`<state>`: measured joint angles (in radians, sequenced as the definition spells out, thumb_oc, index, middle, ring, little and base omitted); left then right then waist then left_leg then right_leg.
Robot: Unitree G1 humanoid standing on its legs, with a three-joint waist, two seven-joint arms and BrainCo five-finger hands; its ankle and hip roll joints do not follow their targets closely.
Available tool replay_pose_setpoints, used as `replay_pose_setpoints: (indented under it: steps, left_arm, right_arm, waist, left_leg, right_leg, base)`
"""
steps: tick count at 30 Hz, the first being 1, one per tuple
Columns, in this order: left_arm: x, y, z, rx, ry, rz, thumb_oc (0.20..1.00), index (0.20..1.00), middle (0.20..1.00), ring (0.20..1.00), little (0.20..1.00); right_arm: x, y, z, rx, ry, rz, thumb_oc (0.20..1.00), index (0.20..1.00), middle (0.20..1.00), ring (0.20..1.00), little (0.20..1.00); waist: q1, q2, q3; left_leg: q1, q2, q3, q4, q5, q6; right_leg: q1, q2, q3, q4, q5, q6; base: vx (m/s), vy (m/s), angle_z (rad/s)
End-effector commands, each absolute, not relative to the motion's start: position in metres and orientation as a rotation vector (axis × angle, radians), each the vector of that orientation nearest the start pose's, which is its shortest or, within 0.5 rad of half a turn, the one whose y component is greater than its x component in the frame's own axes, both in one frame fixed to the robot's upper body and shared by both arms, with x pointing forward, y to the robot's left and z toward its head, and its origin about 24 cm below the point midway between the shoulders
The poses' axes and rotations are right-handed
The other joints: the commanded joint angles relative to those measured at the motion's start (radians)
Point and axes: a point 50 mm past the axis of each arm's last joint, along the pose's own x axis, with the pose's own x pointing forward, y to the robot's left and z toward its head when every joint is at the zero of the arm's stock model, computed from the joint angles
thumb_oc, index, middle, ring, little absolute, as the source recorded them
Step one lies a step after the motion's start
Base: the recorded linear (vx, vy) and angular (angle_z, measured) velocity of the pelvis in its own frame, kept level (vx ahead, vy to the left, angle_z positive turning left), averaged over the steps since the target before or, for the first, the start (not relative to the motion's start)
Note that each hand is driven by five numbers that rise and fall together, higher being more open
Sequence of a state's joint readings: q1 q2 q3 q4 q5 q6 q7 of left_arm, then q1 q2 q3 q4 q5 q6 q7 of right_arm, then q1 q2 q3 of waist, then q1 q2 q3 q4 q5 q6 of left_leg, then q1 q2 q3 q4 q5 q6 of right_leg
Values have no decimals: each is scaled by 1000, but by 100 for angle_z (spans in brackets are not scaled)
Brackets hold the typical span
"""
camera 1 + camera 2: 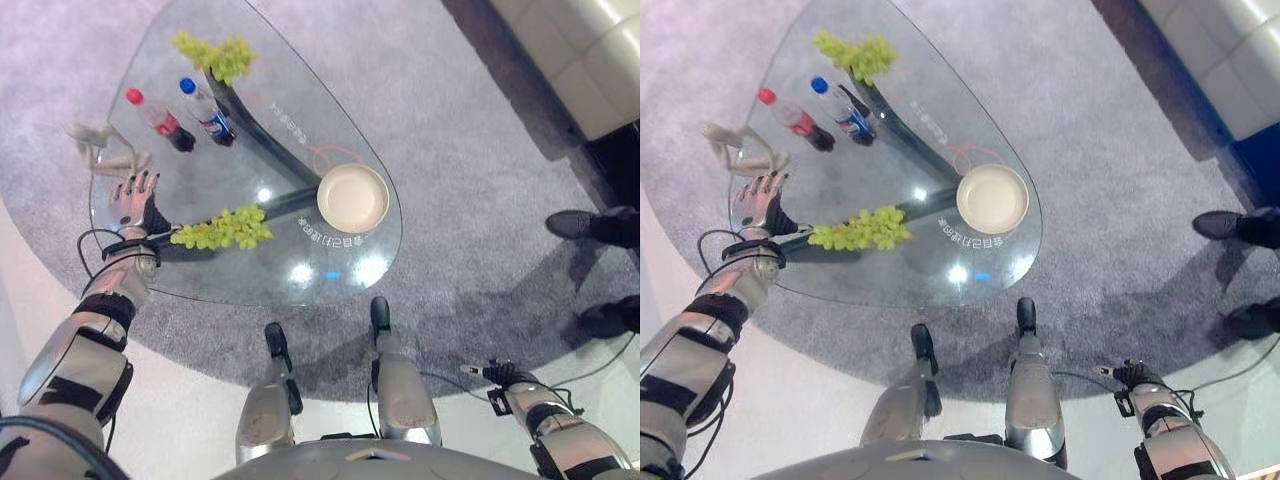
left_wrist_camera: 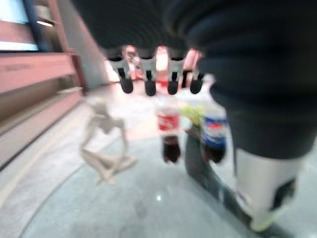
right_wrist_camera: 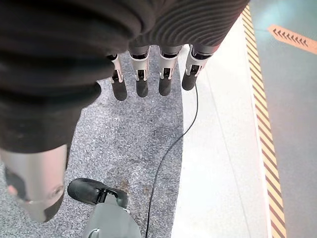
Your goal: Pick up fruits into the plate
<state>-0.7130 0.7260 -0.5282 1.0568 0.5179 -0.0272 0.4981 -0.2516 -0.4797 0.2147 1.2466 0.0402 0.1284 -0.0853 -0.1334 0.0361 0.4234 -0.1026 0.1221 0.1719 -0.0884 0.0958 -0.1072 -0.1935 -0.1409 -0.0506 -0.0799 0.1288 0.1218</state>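
Two bunches of green grapes lie on the glass table [image 1: 200, 280]: a near bunch [image 1: 222, 229] by the front left edge and a far bunch [image 1: 215, 53] at the back. A cream plate [image 1: 353, 197] stands bare at the table's right end. My left hand [image 1: 132, 200] hovers over the table's left edge, just left of the near bunch, fingers [image 2: 148, 82] straight and holding nothing. My right hand [image 1: 497, 376] hangs low at my right side, off the table, its fingers [image 3: 141, 79] straight over the carpet.
A red-capped cola bottle [image 1: 160, 123] and a blue-capped bottle [image 1: 208, 112] stand behind my left hand. A white figurine [image 1: 100, 148] sits at the table's left rim. A person's dark shoes [image 1: 590, 225] are on the carpet at the right, and a pale sofa [image 1: 580, 50] is at the back right.
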Motion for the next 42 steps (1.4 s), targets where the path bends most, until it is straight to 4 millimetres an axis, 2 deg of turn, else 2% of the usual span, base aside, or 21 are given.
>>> replay_pose_setpoints:
  steps: [1, 6, 11, 19, 31, 33, 36, 40, 42]
  left_arm:
    - [342, 341, 111, 1680, 158, 331, 1000, 1000, 1000, 1000, 1000]
    - [349, 347, 130, 1637, 176, 370, 1000, 1000, 1000, 1000, 1000]
    - [358, 342, 146, 1624, 153, 377, 1000, 1000, 1000, 1000, 1000]
    - [361, 344, 154, 1580, 162, 433, 1000, 1000, 1000, 1000, 1000]
    - [359, 354, 168, 1623, 193, 486, 1000, 1000, 1000, 1000, 1000]
    - [356, 358, 170, 1639, 196, 544, 1000, 1000, 1000, 1000, 1000]
    - [346, 372, 178, 1640, 185, 737, 1000, 1000, 1000, 1000, 1000]
    - [328, 391, 193, 1581, 173, 1045, 1000, 1000, 1000, 1000, 1000]
    - [326, 393, 193, 1572, 167, 1073, 1000, 1000, 1000, 1000, 1000]
  right_arm:
    - [178, -339, -90, -649, 1106, -277, 1000, 1000, 1000, 1000, 1000]
    - [189, -352, -75, -685, 1053, -300, 1000, 1000, 1000, 1000, 1000]
    - [197, -357, -66, -657, 986, -352, 1000, 1000, 1000, 1000, 1000]
    - [222, -355, -48, -641, 856, -385, 1000, 1000, 1000, 1000, 1000]
    - [230, -356, -38, -658, 778, -409, 1000, 1000, 1000, 1000, 1000]
    - [231, -358, -35, -655, 763, -419, 1000, 1000, 1000, 1000, 1000]
    - [230, -359, -34, -651, 752, -419, 1000, 1000, 1000, 1000, 1000]
    - [221, -354, -45, -636, 758, -389, 1000, 1000, 1000, 1000, 1000]
    - [220, -352, -48, -634, 761, -382, 1000, 1000, 1000, 1000, 1000]
  waist:
    - [-15, -5, 19]
    - [-30, -13, 60]
    - [-41, -29, 95]
    - [-47, -42, 97]
    - [-54, -59, 97]
    - [-53, -59, 97]
    - [-49, -62, 97]
    - [-41, -81, 97]
    - [-39, -85, 97]
  left_leg:
    - [-138, -71, -59, 85, -66, 44]
    - [-220, -88, -51, 172, -74, 46]
    - [-323, -96, -42, 278, -96, 53]
    - [-427, -96, -30, 336, -105, 60]
    - [-562, -99, -38, 431, -136, 69]
    - [-582, -100, -43, 447, -140, 72]
    - [-618, -99, -51, 478, -146, 76]
    - [-659, -95, -70, 522, -158, 79]
    - [-666, -94, -75, 529, -160, 79]
  right_leg:
    - [-116, 66, 53, 189, -124, -36]
    - [-190, 68, 51, 240, -125, -46]
    - [-271, 63, 44, 290, -124, -51]
    - [-373, 71, 45, 325, -115, -51]
    - [-503, 84, 56, 389, -119, -56]
    - [-524, 87, 55, 405, -124, -59]
    - [-558, 93, 53, 436, -136, -65]
    - [-588, 101, 49, 470, -150, -72]
    - [-591, 103, 51, 475, -151, -73]
  base:
    - [-42, 105, -16]
    - [-43, 57, -8]
    - [-59, 0, 4]
    - [-26, 2, 2]
    - [-3, 2, 1]
    - [0, 0, 0]
    - [0, 0, 0]
    - [5, -33, 1]
    - [10, -54, 4]
